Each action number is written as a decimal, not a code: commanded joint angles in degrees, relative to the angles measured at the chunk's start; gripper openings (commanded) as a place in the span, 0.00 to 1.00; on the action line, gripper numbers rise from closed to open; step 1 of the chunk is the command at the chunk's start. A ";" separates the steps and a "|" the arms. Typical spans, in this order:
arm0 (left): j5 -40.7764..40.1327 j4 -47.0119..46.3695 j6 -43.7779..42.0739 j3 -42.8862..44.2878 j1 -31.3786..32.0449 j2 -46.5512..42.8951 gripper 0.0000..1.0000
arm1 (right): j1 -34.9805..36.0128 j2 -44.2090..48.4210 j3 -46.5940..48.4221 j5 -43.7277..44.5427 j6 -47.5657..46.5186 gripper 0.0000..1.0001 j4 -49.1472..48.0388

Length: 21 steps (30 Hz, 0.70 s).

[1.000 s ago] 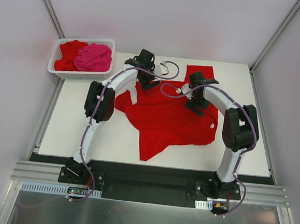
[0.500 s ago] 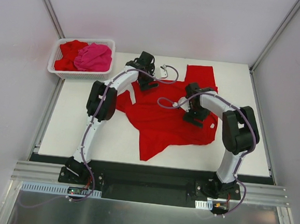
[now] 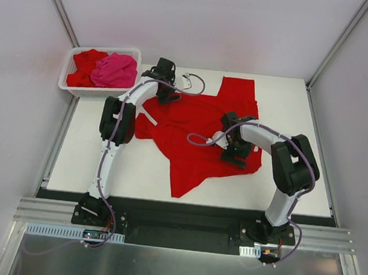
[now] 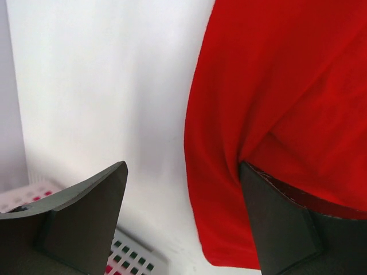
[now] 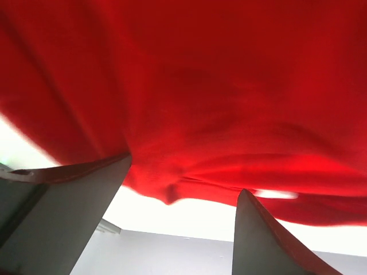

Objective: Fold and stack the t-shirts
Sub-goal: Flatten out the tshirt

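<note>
One red tee (image 3: 196, 138) lies crumpled mid-counter (image 3: 124, 171), not flat. A strip runs out toward the far R side, a pointed flap trails toward the near edge, and folds bunch in the middle. Two more wait wadded in the basket (image 3: 70, 89) at the far L corner: a red one (image 3: 84, 63) & a pink one (image 3: 116, 70).

L hand (image 4: 182, 169) sits at the tee's far-L edge, fingers spread wide. One finger is over bare counter, the other right at the cloth, w/ the hem lapping into the gap. Nothing pinched.

R hand (image 5: 184, 175) is low over the tee's R part, also spread, w/ a small fold hanging btwn the fingers. No pinch there either. Can't tell if the tips touch cloth.

Handling, my guess:
- Light, limp knit w/ no stiffness, so it'll sag from any single grip & bunch if pushed.
- Not fragile, some stretch.
- Should drag ok on the smooth counter, tho layers may cling to each other.

Best grips are prob. the hem corners or shoulder seams, where cloth is doubled. Take one per hand, lift & pull apart to flatten before folding. Avoid mid-panel pinches, which may catch the layer below.
</note>
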<state>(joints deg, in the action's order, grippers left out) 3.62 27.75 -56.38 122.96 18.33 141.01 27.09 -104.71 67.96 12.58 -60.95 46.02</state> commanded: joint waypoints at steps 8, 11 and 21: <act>-7.48 -5.24 -1.80 -3.50 -3.74 -1.53 0.82 | 3.58 3.63 -1.97 -3.34 -1.11 0.83 4.42; -9.33 -9.28 -2.33 -5.79 -3.91 -2.67 0.84 | 4.19 6.26 1.02 -6.33 1.18 0.83 3.38; -10.74 -13.86 -2.77 -6.32 -3.91 -7.41 0.99 | 8.86 5.65 5.17 -0.45 1.97 0.84 -2.68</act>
<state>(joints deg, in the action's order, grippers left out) -5.72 15.27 -58.19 117.56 14.90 139.68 35.97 -99.81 72.23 10.28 -59.94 44.40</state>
